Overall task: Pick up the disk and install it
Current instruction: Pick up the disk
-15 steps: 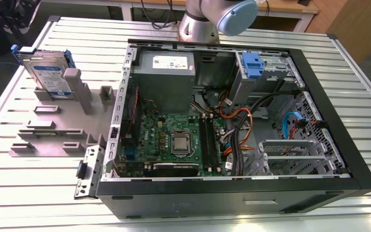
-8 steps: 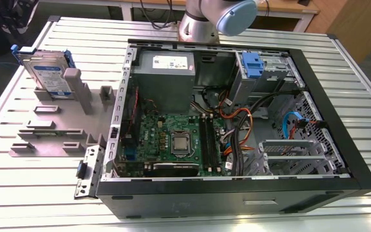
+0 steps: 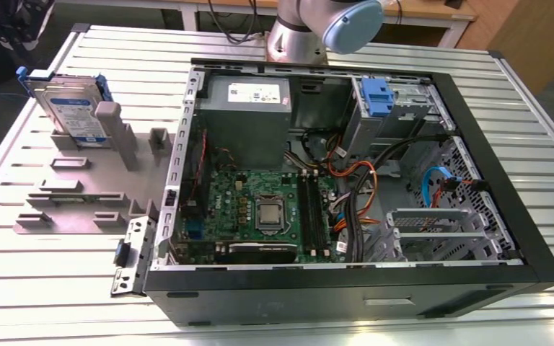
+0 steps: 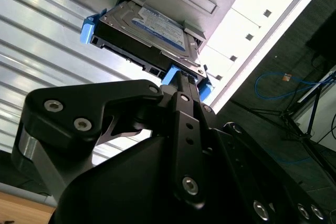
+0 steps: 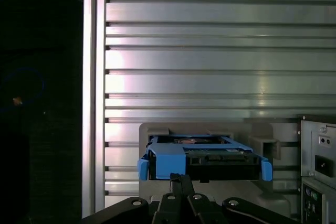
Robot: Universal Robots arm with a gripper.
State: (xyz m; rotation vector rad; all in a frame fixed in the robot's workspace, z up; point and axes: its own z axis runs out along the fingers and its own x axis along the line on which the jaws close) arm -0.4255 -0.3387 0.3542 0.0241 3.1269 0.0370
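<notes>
Nothing picked up yet, the whole install left to do

A flat rectangular silver metal drive with a glossy white-and-blue label, framed by a blue plastic bracket, the disk (image 3: 68, 108) stands on edge in the grey slotted plastic holder block (image 3: 84, 155), at ten o'clock from the open black steel computer case (image 3: 354, 292) in the exterior view. In the first wrist view the matte black gripper (image 5: 179, 178) points at the disk's blue end, its fingers drawn together on nothing and, as I judge it, short of contact. A blue plastic caddy (image 3: 375, 97) sits in the case's bay at one o'clock, and a ribbed aluminium table (image 3: 55, 288) lies under everything
</notes>
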